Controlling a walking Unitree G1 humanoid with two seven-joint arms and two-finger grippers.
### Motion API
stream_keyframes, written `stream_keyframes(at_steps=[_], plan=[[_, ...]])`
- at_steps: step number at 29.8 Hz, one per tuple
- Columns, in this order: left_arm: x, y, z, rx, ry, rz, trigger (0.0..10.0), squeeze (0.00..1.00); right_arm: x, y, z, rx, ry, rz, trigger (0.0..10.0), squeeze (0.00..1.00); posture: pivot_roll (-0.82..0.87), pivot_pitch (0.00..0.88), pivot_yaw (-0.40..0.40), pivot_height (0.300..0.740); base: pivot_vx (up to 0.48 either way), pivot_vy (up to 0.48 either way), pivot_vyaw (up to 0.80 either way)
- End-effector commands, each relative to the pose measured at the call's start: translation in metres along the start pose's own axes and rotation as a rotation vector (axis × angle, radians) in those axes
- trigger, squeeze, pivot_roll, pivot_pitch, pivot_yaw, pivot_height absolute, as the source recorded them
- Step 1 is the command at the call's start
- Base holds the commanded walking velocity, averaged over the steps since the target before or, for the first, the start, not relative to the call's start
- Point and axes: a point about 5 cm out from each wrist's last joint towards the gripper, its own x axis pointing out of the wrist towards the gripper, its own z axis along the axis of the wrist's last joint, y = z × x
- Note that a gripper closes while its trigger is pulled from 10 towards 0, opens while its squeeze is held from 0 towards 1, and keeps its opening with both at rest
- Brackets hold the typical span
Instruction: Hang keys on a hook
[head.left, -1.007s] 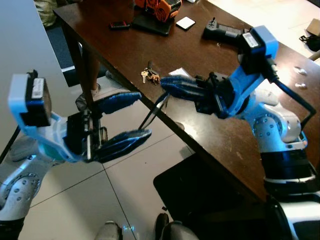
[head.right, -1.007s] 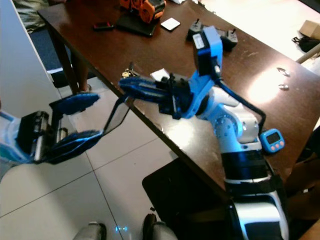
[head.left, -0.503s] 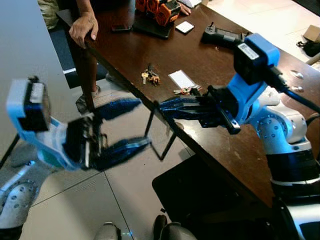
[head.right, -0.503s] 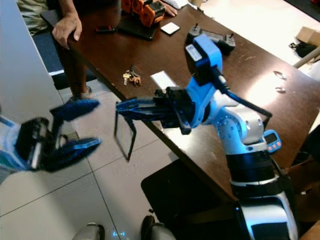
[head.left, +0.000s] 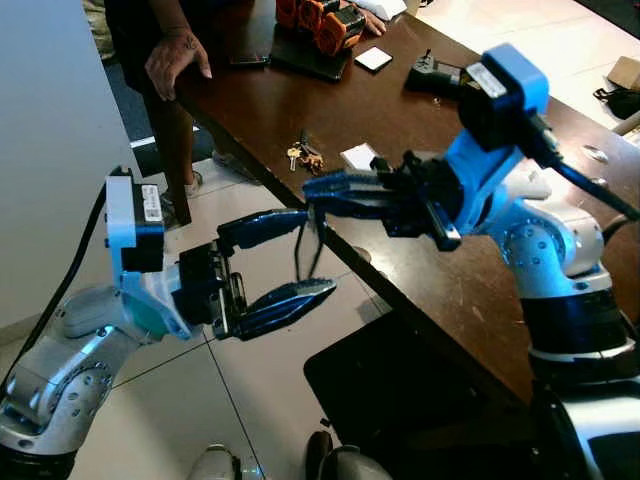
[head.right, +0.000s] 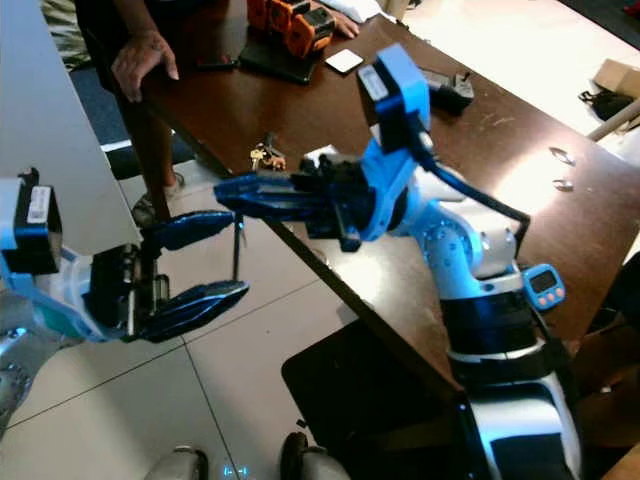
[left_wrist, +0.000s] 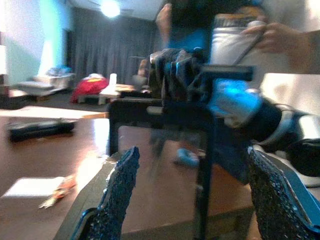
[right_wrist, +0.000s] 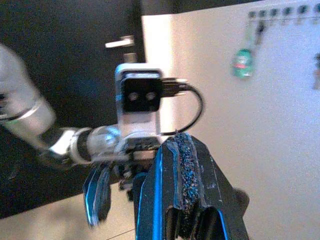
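While the right gripper (head.left: 318, 196) pinches a thin black wire loop (head.left: 308, 240) shut-fingered off the dark brown wooden table's (head.left: 400, 120) edge, left gripper (head.left: 300, 255) wide apart around it, small metal key bunch (head.left: 301, 154) lying on tabletop.

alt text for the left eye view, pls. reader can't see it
The right end effector, fingers closed, holds a black loop that dangles off the edge of a dark wooden table, between the open fingers of the left end effector. A bunch of keys lies on the table behind, and a person's hand rests on the far corner.
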Motion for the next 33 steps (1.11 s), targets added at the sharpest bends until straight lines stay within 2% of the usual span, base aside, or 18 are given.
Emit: stream_keyframes(at_steps=[1,3,6,9,12,13,18,19,20,21,28,33], plan=[[0.004,0.001,-0.005,0.031,0.025,0.035,10.0,0.0,0.0,-0.005,0.004,-0.044,-0.002,-0.061,0.0,0.0,0.19,0.105,-0.071,0.74,0.0,0.0,0.0],[0.004,0.001,-0.005,0.031,0.025,0.035,10.0,0.0,0.0,-0.005,0.004,-0.044,-0.002,-0.061,0.0,0.0,0.19,0.105,-0.071,0.74,0.0,0.0,0.0],[0.009,0.005,-0.008,0.072,0.034,0.112,10.0,0.0,0.006,-0.012,0.005,-0.066,-0.018,-0.133,0.0,0.0,0.2,0.105,-0.072,0.74,0.0,0.0,0.0],[0.012,0.008,-0.008,0.093,0.038,0.148,10.0,0.0,0.007,-0.013,0.005,-0.075,-0.017,-0.15,0.0,0.0,0.2,0.106,-0.072,0.74,0.0,0.0,0.0],[0.015,0.014,-0.006,0.163,0.06,0.214,10.0,0.0,0.008,-0.014,0.004,-0.084,-0.007,-0.167,0.0,0.0,0.19,0.109,-0.073,0.74,0.0,0.0,0.0],[0.015,0.014,-0.006,0.163,0.06,0.214,10.0,0.0,0.008,-0.014,0.004,-0.084,-0.007,-0.167,0.0,0.0,0.19,0.109,-0.073,0.74,0.0,0.0,0.0],[0.017,0.03,-0.001,0.24,0.049,0.362,10.0,0.0,0.008,-0.014,0.002,-0.081,-0.008,-0.172,0.0,0.0,0.19,0.111,-0.073,0.74,0.0,0.0,0.0],[0.016,0.033,0.0,0.247,0.037,0.392,5.0,0.0,0.009,-0.014,0.002,-0.08,-0.008,-0.17,0.0,0.0,0.19,0.111,-0.073,0.74,0.0,0.0,0.0],[0.016,0.033,0.0,0.247,0.037,0.392,5.0,0.0,0.009,-0.014,0.002,-0.08,-0.008,-0.17,0.0,0.0,0.19,0.111,-0.073,0.74,0.0,0.0,0.0],[0.016,0.035,0.001,0.248,0.029,0.408,0.0,0.0,0.009,-0.014,0.001,-0.079,-0.008,-0.168,0.0,0.0,0.19,0.111,-0.073,0.74,0.0,0.0,0.0],[0.014,0.032,0.003,0.26,0.014,0.392,0.0,0.0,0.009,-0.014,-0.001,-0.079,-0.007,-0.173,0.0,0.0,0.2,0.114,-0.072,0.74,0.0,0.0,0.0],[0.013,0.029,-0.002,0.269,0.042,0.376,0.0,0.0,0.009,-0.016,-0.003,-0.081,-0.004,-0.198,0.0,0.0,0.19,0.117,-0.071,0.74,0.0,0.0,0.0]])
